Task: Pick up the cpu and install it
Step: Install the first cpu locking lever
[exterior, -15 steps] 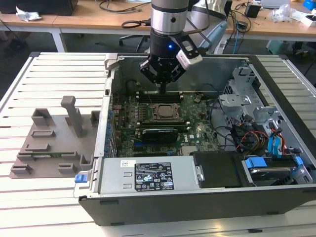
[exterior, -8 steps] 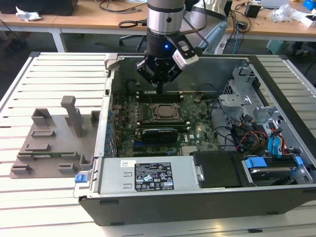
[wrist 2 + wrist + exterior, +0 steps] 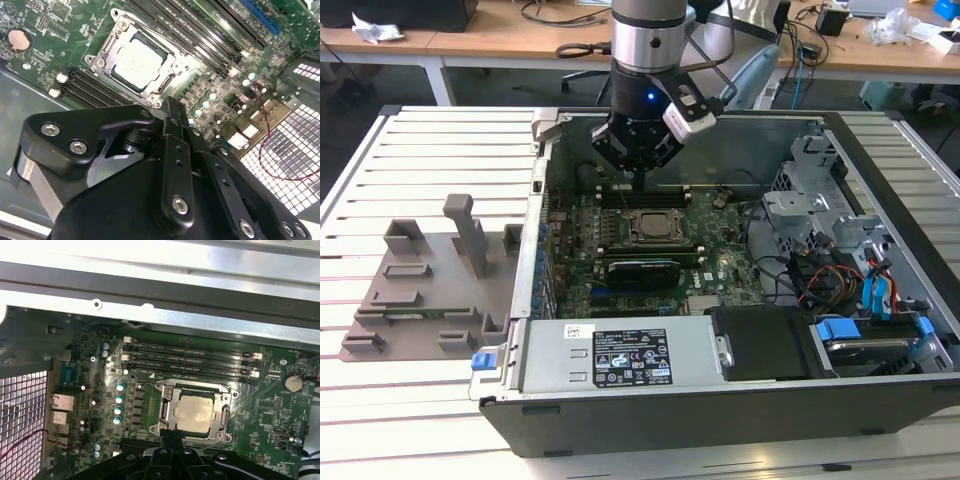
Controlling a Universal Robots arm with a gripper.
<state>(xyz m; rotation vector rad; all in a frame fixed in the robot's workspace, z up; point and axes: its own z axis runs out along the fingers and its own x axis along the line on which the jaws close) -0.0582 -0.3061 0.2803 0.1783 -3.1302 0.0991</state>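
Observation:
The cpu (image 3: 653, 226), a pale silver square chip, lies flat inside the dark socket frame (image 3: 629, 228) on the green motherboard of the open computer case. In both wrist views the cpu (image 3: 137, 62) (image 3: 195, 413) sits level within the metal frame. My gripper (image 3: 642, 185) hangs above the board, over the socket area. Its black fingers (image 3: 172, 107) are pressed together with nothing between them, a short way off the cpu. The fingertips (image 3: 172, 439) stand in the air, well above the socket frame.
Memory slots (image 3: 190, 360) run alongside the socket. A black card (image 3: 642, 270) lies on the socket's near side, then a power supply (image 3: 620, 355). Drive cages and cables (image 3: 840, 250) fill the exterior view's right. A grey fixture plate (image 3: 430, 280) lies outside the case.

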